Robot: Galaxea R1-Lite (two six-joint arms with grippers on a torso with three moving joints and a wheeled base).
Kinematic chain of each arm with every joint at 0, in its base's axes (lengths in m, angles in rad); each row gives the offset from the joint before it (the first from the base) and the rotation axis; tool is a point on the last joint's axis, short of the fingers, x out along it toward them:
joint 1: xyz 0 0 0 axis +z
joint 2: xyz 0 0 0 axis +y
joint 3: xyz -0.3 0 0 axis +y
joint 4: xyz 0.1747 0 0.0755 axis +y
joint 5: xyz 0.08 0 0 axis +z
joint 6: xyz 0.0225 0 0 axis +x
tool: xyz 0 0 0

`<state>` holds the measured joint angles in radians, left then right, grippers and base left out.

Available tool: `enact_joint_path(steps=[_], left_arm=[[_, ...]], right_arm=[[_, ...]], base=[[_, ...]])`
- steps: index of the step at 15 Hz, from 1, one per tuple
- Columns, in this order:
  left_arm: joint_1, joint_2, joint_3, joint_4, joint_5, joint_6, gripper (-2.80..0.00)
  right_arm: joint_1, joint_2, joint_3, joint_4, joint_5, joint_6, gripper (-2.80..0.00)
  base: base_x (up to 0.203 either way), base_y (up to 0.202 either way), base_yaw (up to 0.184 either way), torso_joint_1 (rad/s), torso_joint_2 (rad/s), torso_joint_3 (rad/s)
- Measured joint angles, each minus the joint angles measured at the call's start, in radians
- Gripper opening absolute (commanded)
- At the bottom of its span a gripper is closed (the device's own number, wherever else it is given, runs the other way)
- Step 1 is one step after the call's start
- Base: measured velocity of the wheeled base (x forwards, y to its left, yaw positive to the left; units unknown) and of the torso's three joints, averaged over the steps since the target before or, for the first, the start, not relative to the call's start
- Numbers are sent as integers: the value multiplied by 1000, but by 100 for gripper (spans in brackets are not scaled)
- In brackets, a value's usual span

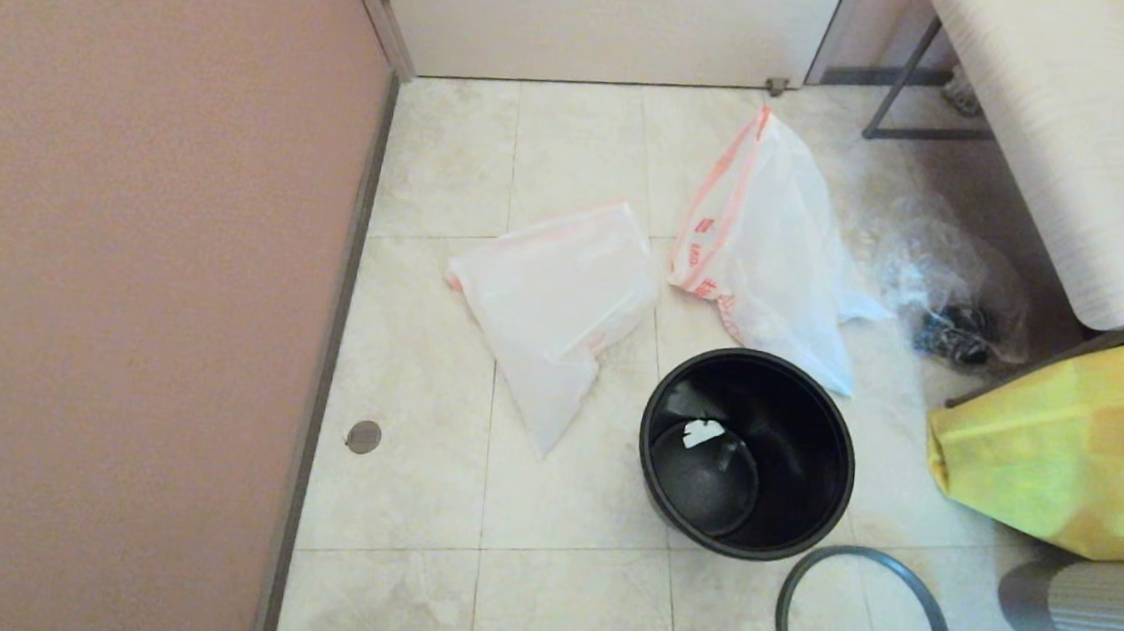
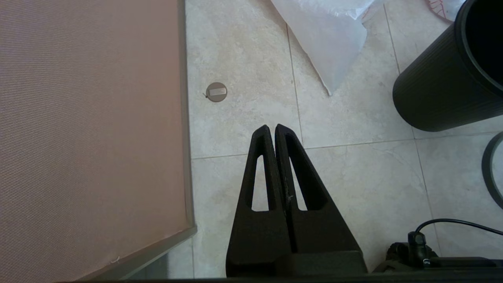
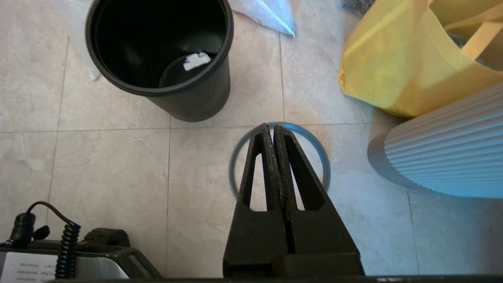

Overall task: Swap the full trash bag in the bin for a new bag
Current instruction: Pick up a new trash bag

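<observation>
Red print on new bag (image 1: 762, 256) unreadable; both tools closed

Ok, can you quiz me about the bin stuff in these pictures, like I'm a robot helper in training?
1. True or false: the rim ring is fitted on top of the bin.
2. What is inside the bin? A) a full trash bag B) only a small white scrap C) a yellow tote
3. Are the left gripper and the right gripper open or shut?

Key
1. False: the ring lies on the floor beside the bin.
2. B.
3. Shut, both of them, and neither holds anything.
</observation>
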<state>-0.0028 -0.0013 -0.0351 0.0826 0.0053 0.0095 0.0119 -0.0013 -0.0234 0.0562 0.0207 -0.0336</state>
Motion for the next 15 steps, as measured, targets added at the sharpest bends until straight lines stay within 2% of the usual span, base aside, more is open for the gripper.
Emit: enact_joint_path(steps=[15], left_arm=[[0,0,0,2,0,3,-280]], right_arm=[[0,-1,2,0,0,1,-280]], base=[[0,0,0,0,0,0]])
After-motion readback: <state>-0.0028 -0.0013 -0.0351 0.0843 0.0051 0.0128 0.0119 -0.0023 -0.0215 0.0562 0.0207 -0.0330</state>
